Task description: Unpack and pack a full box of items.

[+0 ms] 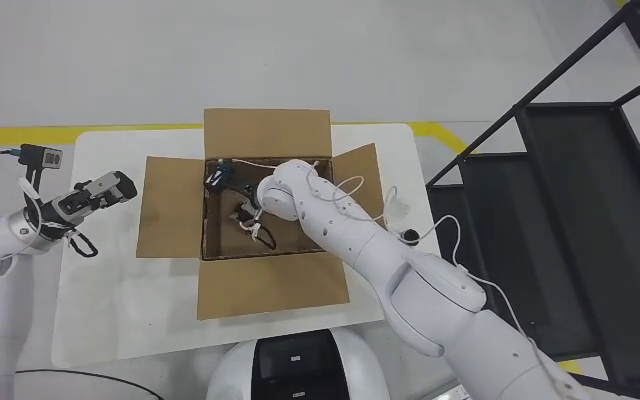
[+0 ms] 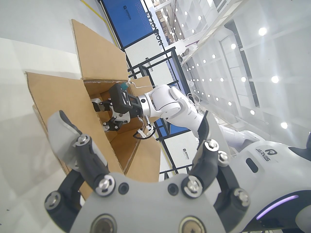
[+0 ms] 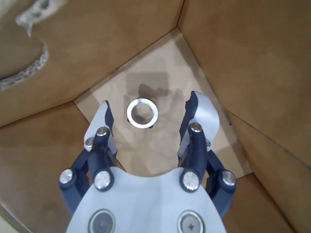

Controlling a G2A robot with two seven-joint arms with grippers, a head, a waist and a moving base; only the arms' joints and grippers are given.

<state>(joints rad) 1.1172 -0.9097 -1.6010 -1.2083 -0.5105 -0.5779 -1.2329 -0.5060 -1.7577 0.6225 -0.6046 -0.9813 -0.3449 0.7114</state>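
My right gripper (image 3: 150,99) hangs open inside the box (image 1: 170,220) over a lone metal ring (image 3: 129,115). I judge unpacking nearly done, with repacking still ahead. My left gripper (image 1: 118,187) is open at the box's nine o'clock.

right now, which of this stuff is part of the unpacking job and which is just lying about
Job: cardboard box; metal ring on its floor; right jaws, open over the ring.
Lying about: black staircase beside the table; yellow floor line.

The walls of the box (image 1: 170,205) stand close around the right gripper (image 3: 149,102), but bare floor lies all around the metal ring (image 3: 131,120).
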